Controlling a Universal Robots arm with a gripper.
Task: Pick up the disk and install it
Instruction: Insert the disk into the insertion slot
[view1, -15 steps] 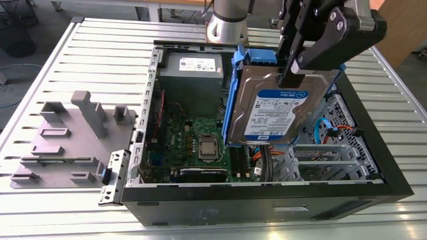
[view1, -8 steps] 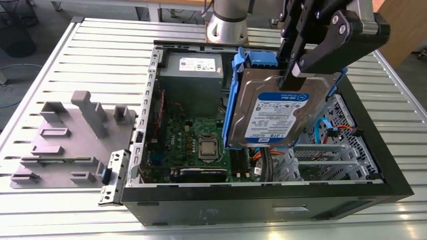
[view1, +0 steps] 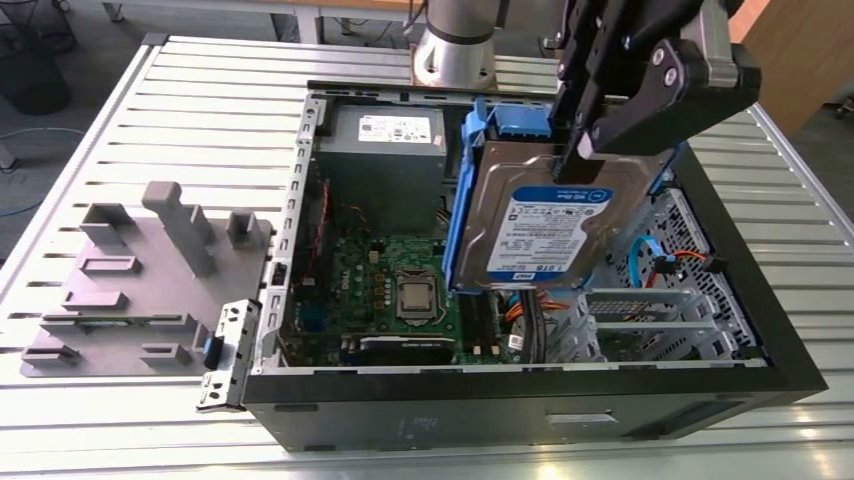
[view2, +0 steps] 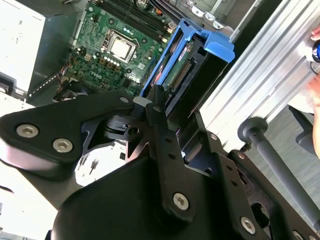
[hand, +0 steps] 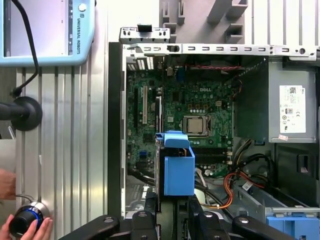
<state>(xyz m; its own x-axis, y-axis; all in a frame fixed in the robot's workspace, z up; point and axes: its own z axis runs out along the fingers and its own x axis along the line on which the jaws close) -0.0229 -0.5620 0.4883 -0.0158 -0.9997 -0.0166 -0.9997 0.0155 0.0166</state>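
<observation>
**Exterior view:** high, oblique, set back, looking down on the table (view1: 200, 100) and the open case (view1: 534, 410).
**First wrist view:** above the gripper (hand: 172, 207), facing straight down into the case.
**Second wrist view:** nearer, tilted.
**Shared by all three:** the motherboard (view1: 400, 290) and the held disk (view1: 561, 220).

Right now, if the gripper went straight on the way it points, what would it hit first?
The gripper is shut on the disk, so the disk's lower edge leads. Under it lie the motherboard and orange cables; likely those first, though depth is unclear.
</observation>
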